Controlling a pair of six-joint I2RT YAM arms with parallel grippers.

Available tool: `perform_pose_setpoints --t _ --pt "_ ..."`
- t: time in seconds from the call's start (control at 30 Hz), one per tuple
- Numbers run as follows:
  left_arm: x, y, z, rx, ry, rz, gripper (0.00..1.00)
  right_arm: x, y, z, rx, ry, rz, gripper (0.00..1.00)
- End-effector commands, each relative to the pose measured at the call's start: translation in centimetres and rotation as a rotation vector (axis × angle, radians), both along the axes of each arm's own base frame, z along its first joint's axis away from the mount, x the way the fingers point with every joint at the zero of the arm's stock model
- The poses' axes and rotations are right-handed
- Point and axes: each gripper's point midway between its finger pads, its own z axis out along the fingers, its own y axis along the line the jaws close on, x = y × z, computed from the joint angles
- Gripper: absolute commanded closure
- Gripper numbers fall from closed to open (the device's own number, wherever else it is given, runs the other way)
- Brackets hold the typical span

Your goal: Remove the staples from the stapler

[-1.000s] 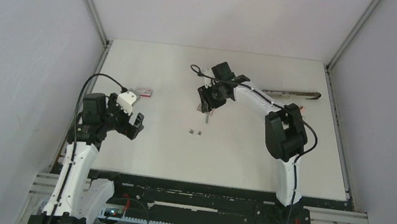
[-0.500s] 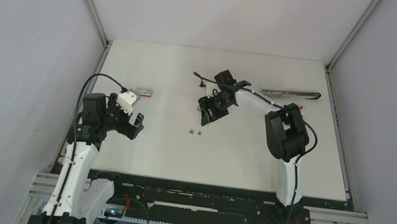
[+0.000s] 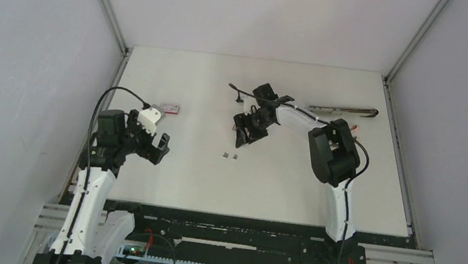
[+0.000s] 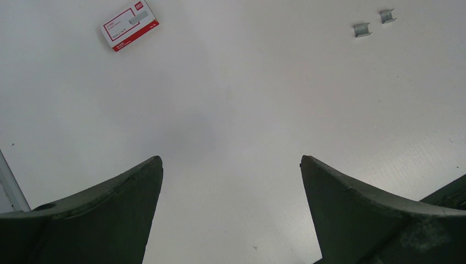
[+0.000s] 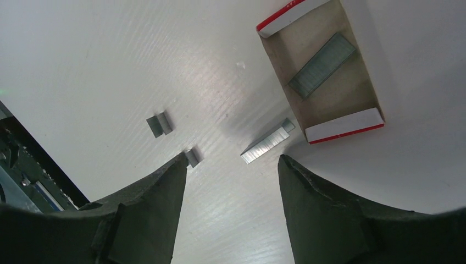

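White table (image 3: 264, 191), stapler (image 3: 343, 109) far right, red-and-white box (image 3: 171, 108) left, open box tray (image 5: 346, 96) centre, loose staples (image 5: 267, 148) beside it

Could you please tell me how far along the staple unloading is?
Done: short grey metal staple strips lie loose on the white table, beside an open red-edged cardboard tray. In hand: nothing; the right pincer hangs open above them, the left pincer open too. Left: whether the long silver stapler is empty cannot be told.
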Motion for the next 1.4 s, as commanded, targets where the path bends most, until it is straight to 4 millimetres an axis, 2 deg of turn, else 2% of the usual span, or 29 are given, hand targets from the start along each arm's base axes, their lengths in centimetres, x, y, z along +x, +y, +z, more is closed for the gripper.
perform_pose_setpoints --t 0.0,0.37,0.8,0.93,1.13,1.23,1.37 --pt "0.2 -0.1 0.1 -0.018 -0.013 0.002 0.00 1.9 0.6 -0.1 0.008 -0.041 -0.036 0.37" --pt "0.2 -0.1 0.0 -0.018 -0.012 0.002 0.00 4.8 -0.6 -0.2 -0.040 -0.129 -0.083 0.37" --pt "0.2 0.0 0.0 -0.016 -0.011 0.003 0.00 6.8 0.1 0.2 -0.017 -0.145 -0.072 0.38" --pt "0.2 0.0 0.0 -0.016 -0.010 0.004 0.00 7.2 -0.6 1.5 -0.039 -0.192 -0.061 0.37" --pt "0.2 0.0 0.0 -0.016 -0.012 0.004 0.00 7.9 -1.4 5.1 -0.089 -0.364 0.008 0.35" --pt "0.2 -0.1 0.1 -0.016 -0.014 0.003 0.00 7.9 -0.9 6.1 -0.129 -0.441 0.055 0.32" --pt "0.2 0.0 0.1 -0.015 -0.016 0.005 0.00 7.6 0.3 6.3 -0.185 -0.498 0.093 0.29"
